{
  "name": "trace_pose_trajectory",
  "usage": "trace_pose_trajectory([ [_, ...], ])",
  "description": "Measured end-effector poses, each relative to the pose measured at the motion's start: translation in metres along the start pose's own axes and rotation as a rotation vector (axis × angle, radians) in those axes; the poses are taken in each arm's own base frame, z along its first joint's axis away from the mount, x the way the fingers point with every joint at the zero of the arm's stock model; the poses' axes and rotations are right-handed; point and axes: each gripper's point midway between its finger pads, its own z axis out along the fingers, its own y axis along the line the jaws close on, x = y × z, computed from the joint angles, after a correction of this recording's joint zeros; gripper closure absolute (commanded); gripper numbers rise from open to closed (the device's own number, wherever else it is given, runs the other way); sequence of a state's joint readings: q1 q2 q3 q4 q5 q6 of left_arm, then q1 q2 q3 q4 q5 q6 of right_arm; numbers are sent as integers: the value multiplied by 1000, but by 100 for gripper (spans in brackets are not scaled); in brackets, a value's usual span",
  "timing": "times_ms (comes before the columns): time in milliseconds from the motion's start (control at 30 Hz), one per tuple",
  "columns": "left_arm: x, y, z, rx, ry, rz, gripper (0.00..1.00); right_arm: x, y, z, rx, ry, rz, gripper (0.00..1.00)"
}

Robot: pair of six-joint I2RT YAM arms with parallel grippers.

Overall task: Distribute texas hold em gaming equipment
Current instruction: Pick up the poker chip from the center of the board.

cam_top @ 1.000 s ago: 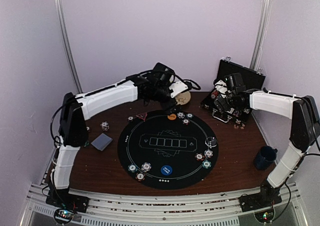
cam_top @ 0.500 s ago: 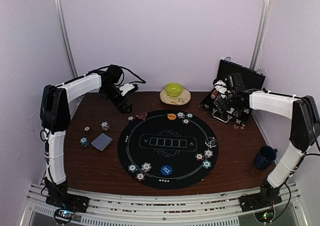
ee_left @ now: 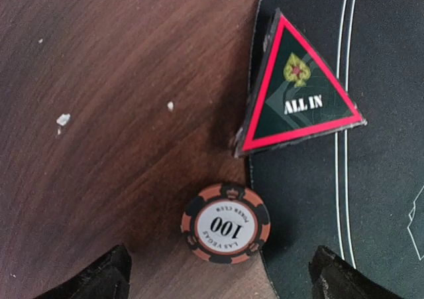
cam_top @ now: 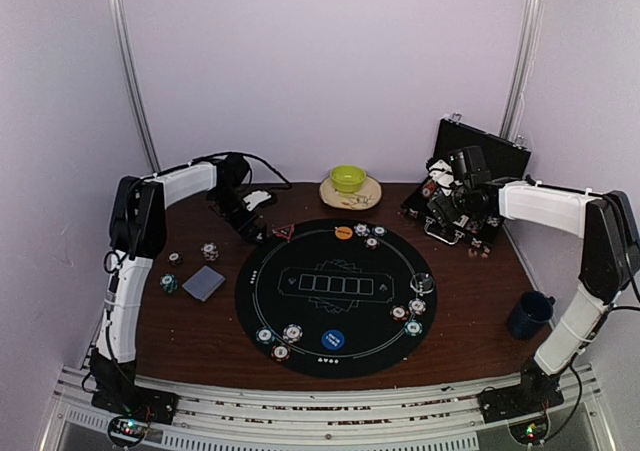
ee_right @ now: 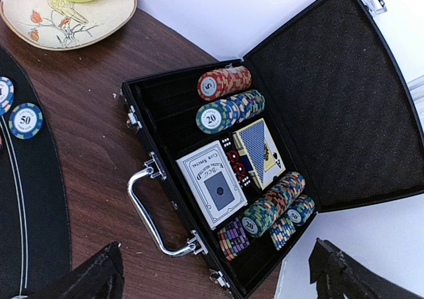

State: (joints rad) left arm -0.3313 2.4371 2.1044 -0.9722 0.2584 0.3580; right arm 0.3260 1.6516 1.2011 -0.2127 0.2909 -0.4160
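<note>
Left jaws spread; striped chip (ee_left: 226, 223) just ahead, centred

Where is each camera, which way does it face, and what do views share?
Top external: above, behind the bases, looking down at the table; left arm, right arm show.
Left wrist: on left gripper, facing down at triangle marker and chip; fingertips show.
Right wrist: on right gripper, facing down into open case; fingertips show.
Shared: top also shows that marker and case.
</note>
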Motion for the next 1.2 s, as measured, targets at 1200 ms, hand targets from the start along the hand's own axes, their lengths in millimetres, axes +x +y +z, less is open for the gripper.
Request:
trace_pose_trajectory([
  [1200, -14, -2, 13, 20, -19, 10, 30, -1, 3, -1, 12, 6, -15, 0],
])
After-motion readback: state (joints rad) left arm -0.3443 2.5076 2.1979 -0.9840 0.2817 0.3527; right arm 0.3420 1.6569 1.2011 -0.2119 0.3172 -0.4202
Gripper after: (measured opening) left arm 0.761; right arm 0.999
